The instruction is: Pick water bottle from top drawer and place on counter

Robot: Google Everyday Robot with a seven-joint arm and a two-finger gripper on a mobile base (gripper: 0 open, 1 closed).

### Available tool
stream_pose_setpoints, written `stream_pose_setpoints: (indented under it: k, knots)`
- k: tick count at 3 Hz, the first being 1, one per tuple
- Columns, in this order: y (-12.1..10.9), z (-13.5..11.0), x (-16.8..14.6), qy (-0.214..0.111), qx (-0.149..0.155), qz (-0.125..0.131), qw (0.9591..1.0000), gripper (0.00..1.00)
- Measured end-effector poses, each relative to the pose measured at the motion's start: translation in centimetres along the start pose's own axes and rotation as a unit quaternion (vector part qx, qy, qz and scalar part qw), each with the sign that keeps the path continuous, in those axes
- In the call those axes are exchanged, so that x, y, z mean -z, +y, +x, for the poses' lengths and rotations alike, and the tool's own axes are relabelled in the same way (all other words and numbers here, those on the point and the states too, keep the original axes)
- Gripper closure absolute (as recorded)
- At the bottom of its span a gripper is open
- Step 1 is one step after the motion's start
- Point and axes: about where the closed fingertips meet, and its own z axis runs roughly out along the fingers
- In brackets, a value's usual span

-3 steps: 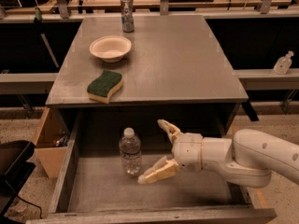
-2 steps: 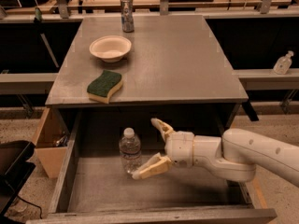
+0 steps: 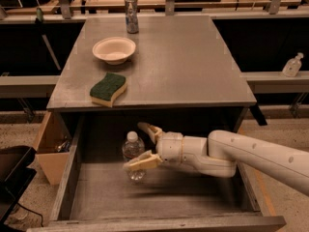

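The water bottle (image 3: 131, 149), clear with a white cap, stands upright in the open top drawer (image 3: 169, 195), towards its back left. My gripper (image 3: 133, 146) reaches in from the right on a white arm. It is open, with one finger (image 3: 148, 129) behind the bottle and the other (image 3: 143, 163) in front of it, low across its body. The fingers straddle the bottle. The grey counter (image 3: 188, 57) lies above the drawer.
On the counter stand a silver can (image 3: 131, 7) at the back, a white bowl (image 3: 114, 50) and a green sponge (image 3: 108, 88) near the front left edge. A wooden box (image 3: 50, 151) sits left of the drawer. A pump bottle (image 3: 292, 65) stands on the right bench.
My gripper has moved left across the drawer towards the bottle; its fingers, earlier to the bottle's right, now straddle it. The bottle has not moved.
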Motion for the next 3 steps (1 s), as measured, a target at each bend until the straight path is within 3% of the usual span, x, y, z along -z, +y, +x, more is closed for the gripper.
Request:
stream_pose_setpoints:
  k: [3]
  knots:
    - [0.91,-1.58,-1.41,-0.027,0.024,-0.026,0.999,0.88]
